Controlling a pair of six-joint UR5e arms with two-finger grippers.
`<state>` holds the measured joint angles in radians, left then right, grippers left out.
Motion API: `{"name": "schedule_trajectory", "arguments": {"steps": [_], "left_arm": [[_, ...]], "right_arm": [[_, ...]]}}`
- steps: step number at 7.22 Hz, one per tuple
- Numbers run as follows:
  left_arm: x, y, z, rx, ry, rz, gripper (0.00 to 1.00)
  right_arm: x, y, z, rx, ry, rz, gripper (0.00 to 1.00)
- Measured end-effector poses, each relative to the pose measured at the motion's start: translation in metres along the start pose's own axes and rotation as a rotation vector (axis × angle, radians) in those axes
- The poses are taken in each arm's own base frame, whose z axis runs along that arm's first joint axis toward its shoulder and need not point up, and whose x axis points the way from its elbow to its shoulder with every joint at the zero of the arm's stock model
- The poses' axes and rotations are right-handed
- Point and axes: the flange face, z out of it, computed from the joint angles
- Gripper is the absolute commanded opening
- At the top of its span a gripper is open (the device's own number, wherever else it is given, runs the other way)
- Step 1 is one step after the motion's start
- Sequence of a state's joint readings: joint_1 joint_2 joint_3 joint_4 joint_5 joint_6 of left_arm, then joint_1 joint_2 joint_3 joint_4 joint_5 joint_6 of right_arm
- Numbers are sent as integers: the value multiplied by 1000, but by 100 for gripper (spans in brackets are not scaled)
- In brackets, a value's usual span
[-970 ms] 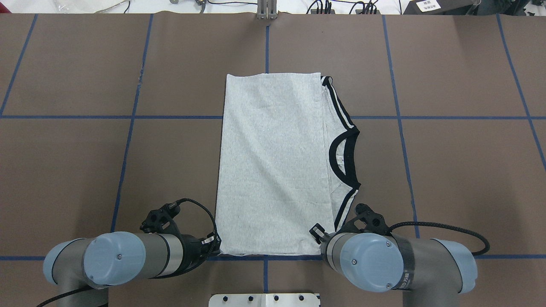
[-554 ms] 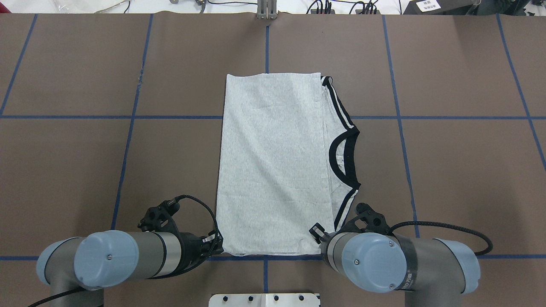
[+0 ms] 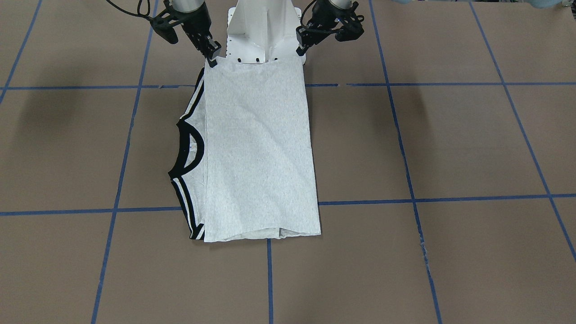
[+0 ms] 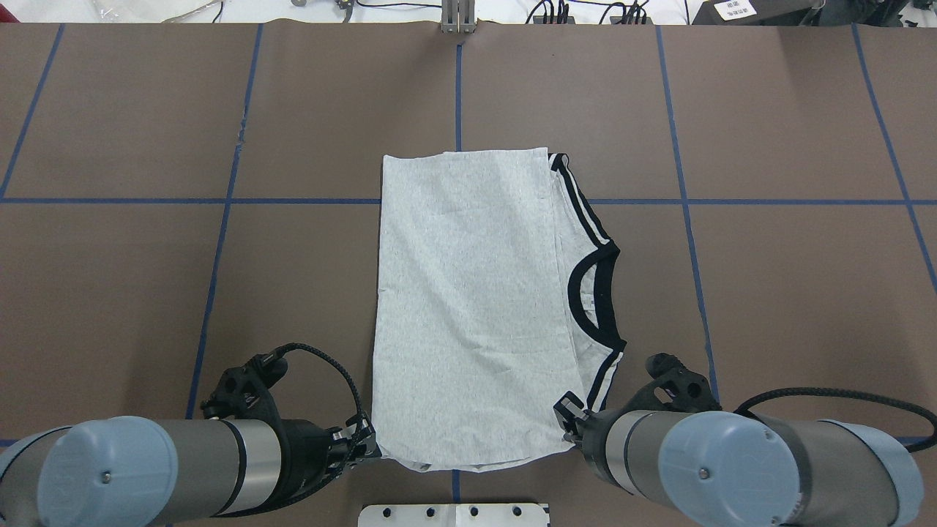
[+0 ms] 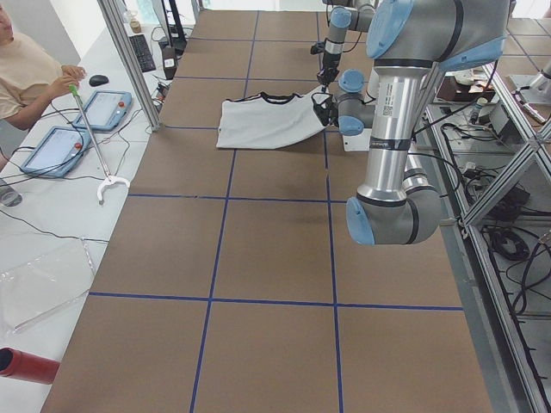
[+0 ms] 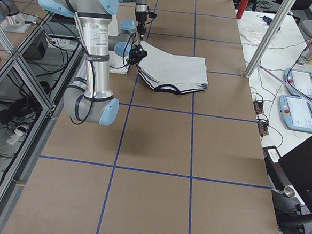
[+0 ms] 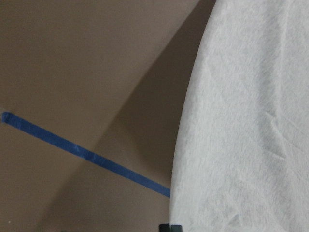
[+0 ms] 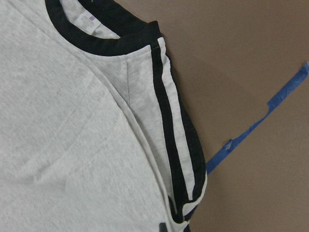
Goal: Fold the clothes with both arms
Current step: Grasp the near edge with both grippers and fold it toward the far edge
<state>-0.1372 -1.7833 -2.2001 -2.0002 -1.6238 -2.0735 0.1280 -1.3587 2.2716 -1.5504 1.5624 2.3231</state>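
A brown table (image 4: 768,293) gridded with blue tape lines (image 4: 681,110) carries the T-shirt (image 4: 468,307), which lies folded into a strip near the middle, on the robot's side. In the overhead view its long axis runs 12 to 6 o'clock and the black collar (image 4: 585,293) faces 3 o'clock. The left gripper (image 4: 364,445) takes the 7 o'clock corner and the right gripper (image 4: 569,419) the 5 o'clock corner. Both seem clamped on cloth, though the wrists partly hide the pads. The side views show that near edge raised. This looks like the start of the halving fold. Next, both arms should lift evenly and carry the edge toward 12 o'clock, keeping it taut.
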Motion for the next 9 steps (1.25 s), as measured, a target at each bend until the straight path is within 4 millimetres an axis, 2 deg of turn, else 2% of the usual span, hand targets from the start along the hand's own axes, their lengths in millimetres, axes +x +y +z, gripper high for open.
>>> {"name": "schedule_trajectory", "arguments": {"steps": [1, 2, 3, 4, 6, 7, 9], "left_arm": [[7, 4, -15, -11, 19, -1, 0], [19, 2, -31, -6, 42, 1, 0], [36, -14, -45, 31, 74, 22, 0], [59, -43, -52, 99, 103, 69, 0], [100, -116, -39, 242, 96, 137, 0], [117, -156, -30, 308, 76, 166, 0], [137, -212, -5, 382, 45, 192, 0]], "right_arm": [[-3, -3, -17, -16, -23, 9, 0], [-14, -15, -32, -14, -59, 29, 0], [-33, -35, -44, 1, -95, 56, 0], [-64, -64, -50, 13, -113, 78, 0], [-130, -121, -39, 49, -107, 82, 0], [-155, -143, -27, 80, -97, 64, 0], [-204, -170, -2, 133, -74, 55, 0]]}}
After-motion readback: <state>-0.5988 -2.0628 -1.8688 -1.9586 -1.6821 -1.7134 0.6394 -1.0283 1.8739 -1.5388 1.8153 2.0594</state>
